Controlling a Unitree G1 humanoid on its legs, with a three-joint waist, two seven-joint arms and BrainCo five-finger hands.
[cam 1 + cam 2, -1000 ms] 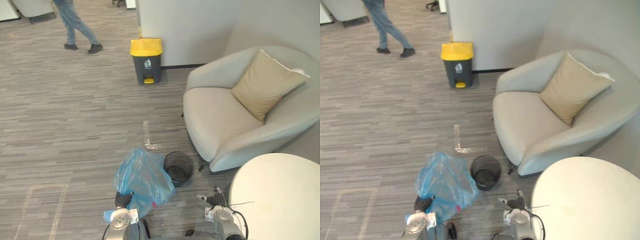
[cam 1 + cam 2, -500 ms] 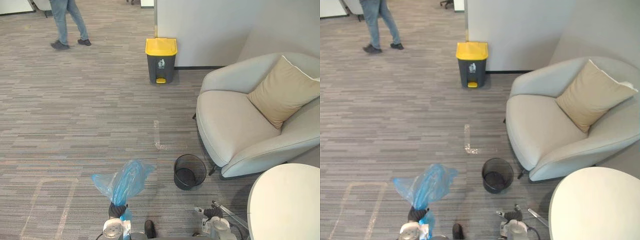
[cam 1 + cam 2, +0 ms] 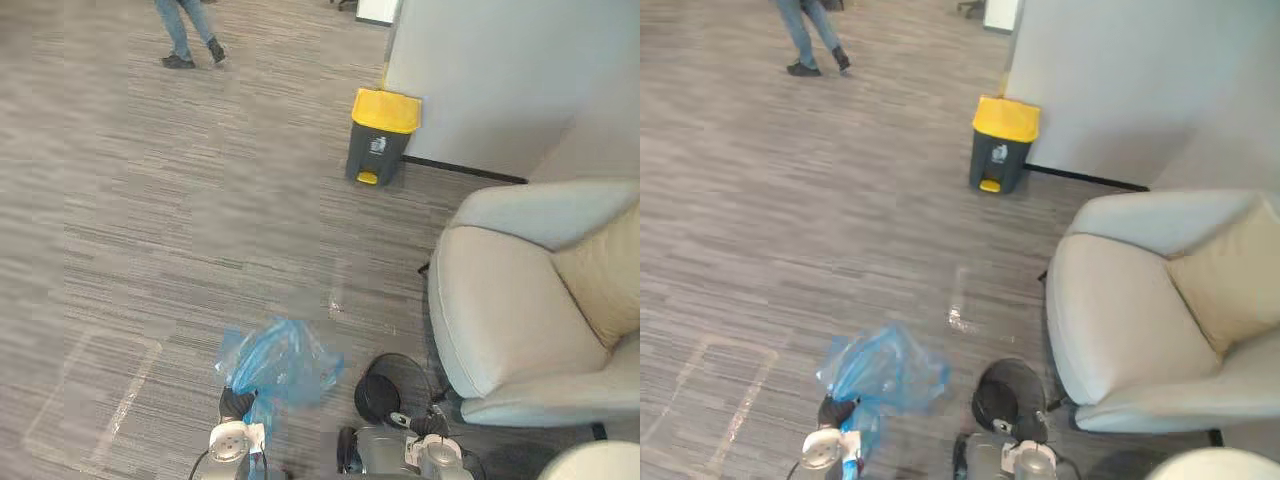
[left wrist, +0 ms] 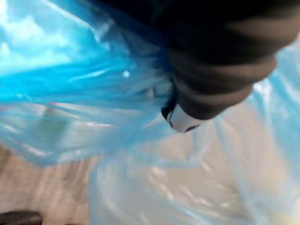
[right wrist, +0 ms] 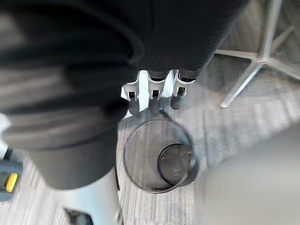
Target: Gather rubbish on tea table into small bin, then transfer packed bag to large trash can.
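The left hand (image 3: 237, 403) grips the blue bag (image 3: 285, 358) by its neck, just beside the small bin (image 3: 383, 397). The right hand (image 5: 150, 92) hangs with straight fingers over that bin. The yellow-lidded trash can (image 3: 378, 140), marked with a pale symbol, stands well apart.

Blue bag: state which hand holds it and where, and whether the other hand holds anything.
The left hand grips the blue bag by its bunched neck. The right hand holds nothing, its fingers relaxed above the small bin.

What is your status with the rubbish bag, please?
Left hand shut on blue bag. Right hand open, above small bin. Yellow-lidded trash can ahead by wall; person walking far off, left of it.
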